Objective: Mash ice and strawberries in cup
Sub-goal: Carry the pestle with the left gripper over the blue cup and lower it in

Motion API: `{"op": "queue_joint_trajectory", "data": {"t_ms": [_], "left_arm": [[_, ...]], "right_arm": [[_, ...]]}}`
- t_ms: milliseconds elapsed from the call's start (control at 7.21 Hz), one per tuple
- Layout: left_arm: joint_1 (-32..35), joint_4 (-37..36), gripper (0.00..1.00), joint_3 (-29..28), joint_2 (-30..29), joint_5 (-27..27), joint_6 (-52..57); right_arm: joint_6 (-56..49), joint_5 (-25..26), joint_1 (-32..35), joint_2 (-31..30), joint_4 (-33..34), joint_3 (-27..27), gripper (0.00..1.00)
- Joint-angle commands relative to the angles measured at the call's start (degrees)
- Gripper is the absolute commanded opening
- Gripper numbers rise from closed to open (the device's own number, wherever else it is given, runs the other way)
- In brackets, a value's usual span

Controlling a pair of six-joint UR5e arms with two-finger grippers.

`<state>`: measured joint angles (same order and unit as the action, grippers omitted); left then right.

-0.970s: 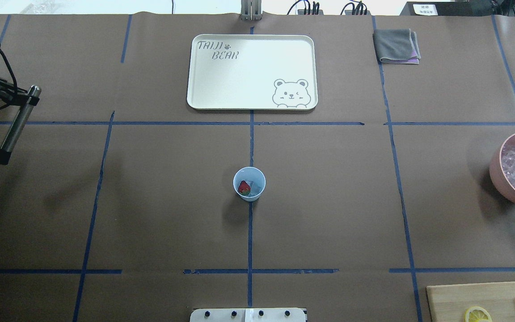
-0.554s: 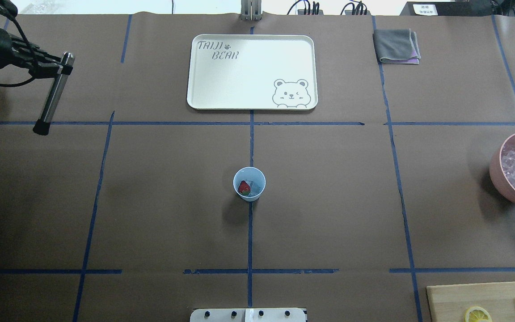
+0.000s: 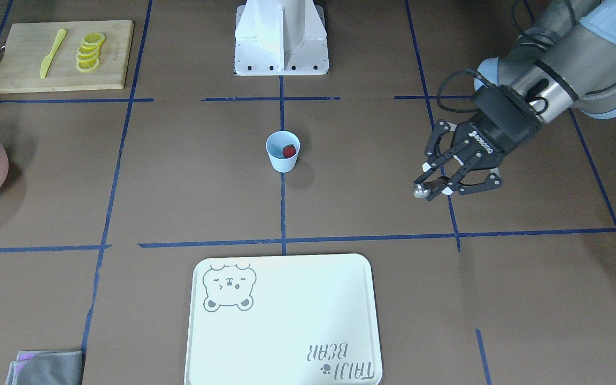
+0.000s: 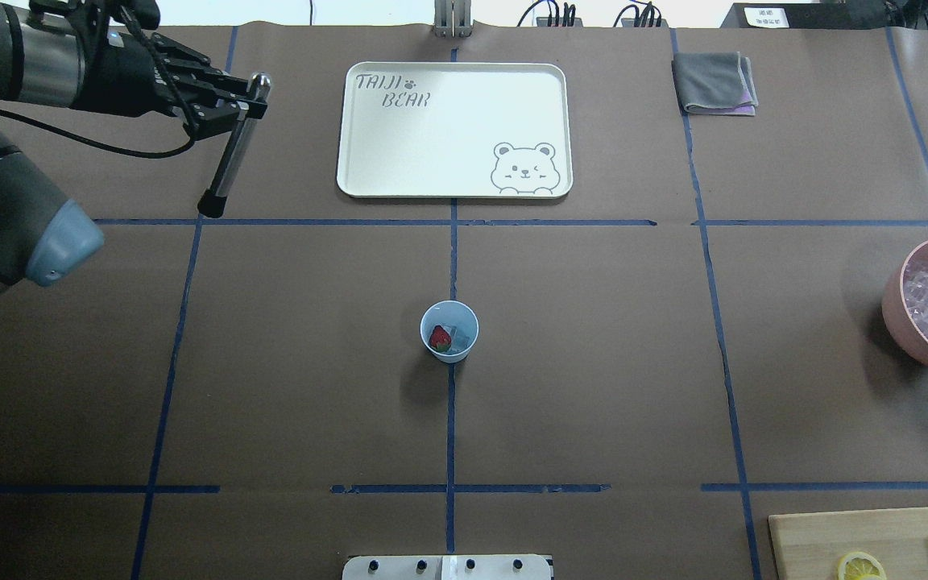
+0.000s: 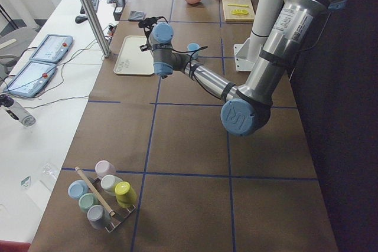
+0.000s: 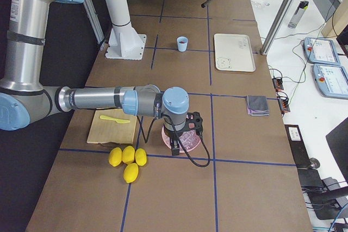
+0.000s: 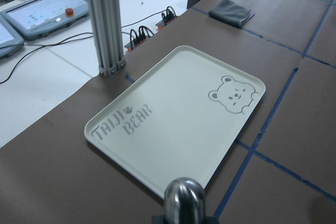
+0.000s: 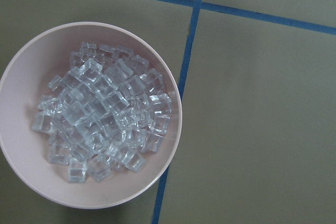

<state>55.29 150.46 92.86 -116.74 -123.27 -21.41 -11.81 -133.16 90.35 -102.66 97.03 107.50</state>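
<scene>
Only one readable text from my end: "TAIJI BEAR", grey outlined capitals with a small paw print beside TAIJI, printed in a corner of the cream rectangular plastic tray (image 4: 454, 129). It reads upright in the overhead and left wrist views and upside down in the front-facing one. A winking bear face is drawn in the opposite corner. White lettering on the black body of the left gripper (image 3: 436, 187) is too small to read. So is the white card (image 4: 762, 14) at the far edge.

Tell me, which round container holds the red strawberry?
The small pale blue plastic cup at the table's middle; the big pink bowl holds only clear ice cubes.
</scene>
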Motion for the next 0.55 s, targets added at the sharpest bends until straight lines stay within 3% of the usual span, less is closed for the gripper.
{"op": "queue_joint_trajectory", "data": {"t_ms": [0,277,416], "left_arm": [[-3.2,5.5,0.05,-0.4,-3.9,2.2,0.3],[-11.1,19.5,0.03,-4.5,-4.9,13.4,0.1],[-13.3,23.0,0.03,-5.3,-5.9,16.1,0.0]], "right_arm": [[0.0,0.0,0.0,0.0,0.0,0.1,0.99],[0.0,0.0,0.0,0.0,0.0,0.2,0.99],[0.0,0.0,0.0,0.0,0.0,0.1,0.99]]}}
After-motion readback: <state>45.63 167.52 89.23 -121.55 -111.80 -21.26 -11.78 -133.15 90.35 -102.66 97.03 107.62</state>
